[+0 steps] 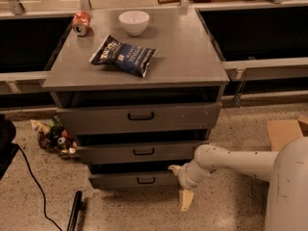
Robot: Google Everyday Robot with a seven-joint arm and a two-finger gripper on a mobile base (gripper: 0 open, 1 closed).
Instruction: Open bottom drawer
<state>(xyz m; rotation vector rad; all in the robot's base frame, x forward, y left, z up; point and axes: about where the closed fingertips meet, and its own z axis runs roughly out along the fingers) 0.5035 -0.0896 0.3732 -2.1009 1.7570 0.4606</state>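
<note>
Drawers stack three high in the grey cabinet in the camera view. The bottom drawer sits lowest, just above the speckled floor, with its small black handle at centre. Just beside the drawer's right end hangs the gripper, on a white arm reaching in from the right. Its fingers are spread apart, gripping nothing: one points left at the drawer front's upper right corner, the other points down at the floor. On the cabinet top lie a blue chip bag, a white bowl and a red can on its side. A cardboard box sits on the floor at right.
</note>
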